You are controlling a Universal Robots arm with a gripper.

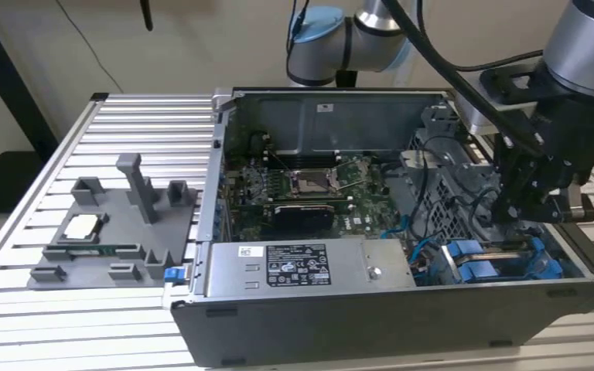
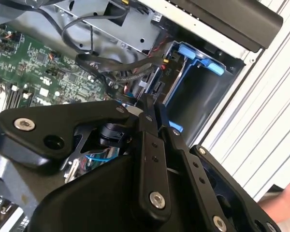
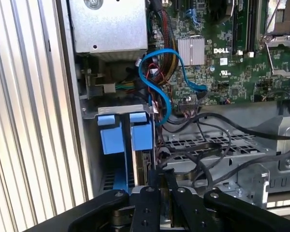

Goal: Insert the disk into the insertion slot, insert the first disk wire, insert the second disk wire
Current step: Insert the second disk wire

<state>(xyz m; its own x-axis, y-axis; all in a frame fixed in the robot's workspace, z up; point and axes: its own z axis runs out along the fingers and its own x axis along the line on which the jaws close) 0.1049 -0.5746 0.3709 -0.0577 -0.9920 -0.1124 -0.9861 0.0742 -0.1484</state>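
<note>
In the exterior view, the gripper [image 1: 532,202] is hanging inside the open computer case [image 1: 380,325], near the case's corner toward the exterior view's right and nearest the camera. Beside it the insertion slot [image 1: 503,259] is showing its blue rails, with blue tabs standing up between them. A grey power supply [image 1: 312,267] is sitting along the case's near edge, and a grey fixture [image 1: 111,232] is resting on the slatted table [image 1: 29,325] beside the case.

In the second wrist view, the fingers [image 2: 152,145] are pressing close together, their tips pointing down beside the blue-railed bay, near a bundle of black wires [image 2: 121,67]. Whether they are pinching a wire or something thin I cannot tell.

In the first wrist view, the fingertips [image 3: 157,181] are lying to the right of a thin upright edge seated between the blue tabs [image 3: 128,133], which I am reading as the disk [image 3: 141,166] already sitting in the slot, its long axis running down into the bay, away from the fingers. A blue wire [image 3: 159,72] is looping just beyond, toward the green board [image 3: 241,72].
</note>
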